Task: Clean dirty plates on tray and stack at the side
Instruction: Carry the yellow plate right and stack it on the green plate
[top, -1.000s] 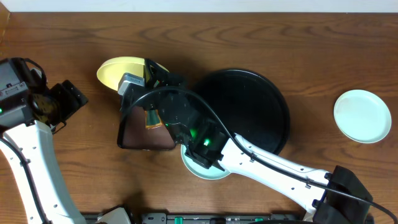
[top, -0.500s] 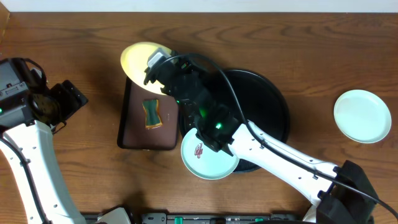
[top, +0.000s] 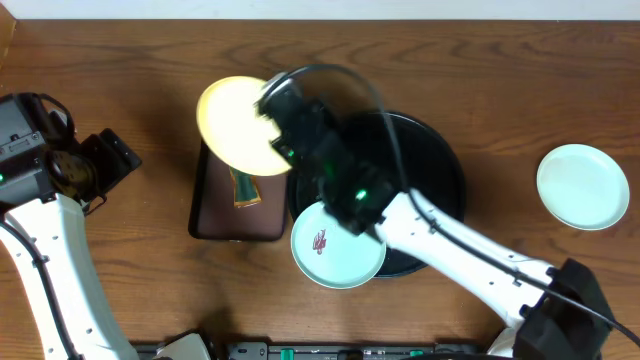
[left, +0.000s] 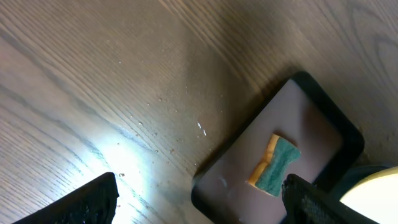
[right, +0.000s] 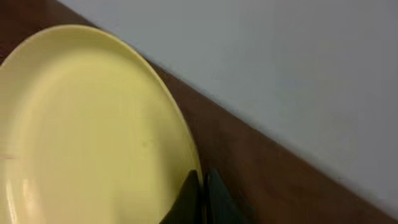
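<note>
My right gripper (top: 272, 125) (right: 202, 199) is shut on the rim of the pale yellow plate (top: 235, 125) (right: 87, 130) and holds it up above the brown tray's far end. A mint-blue plate (top: 336, 245) with a reddish-brown smear rests on the front left rim of the large round black tray (top: 430, 170). A clean mint-blue plate (top: 582, 186) lies on the table at far right. My left gripper (left: 199, 199) is open and empty, hovering over the table left of the brown tray; in the overhead view it sits at far left (top: 105, 160).
A dark-brown rectangular tray (top: 215, 215) (left: 311, 118) holds a green and yellow sponge (top: 245, 187) (left: 273, 165). Water droplets speckle the wood (left: 168, 112) beside it. My right arm (top: 450, 260) crosses the black tray from the front right.
My right gripper has lowered the yellow plate and carried it right and toward the black tray. The left arm has not moved.
</note>
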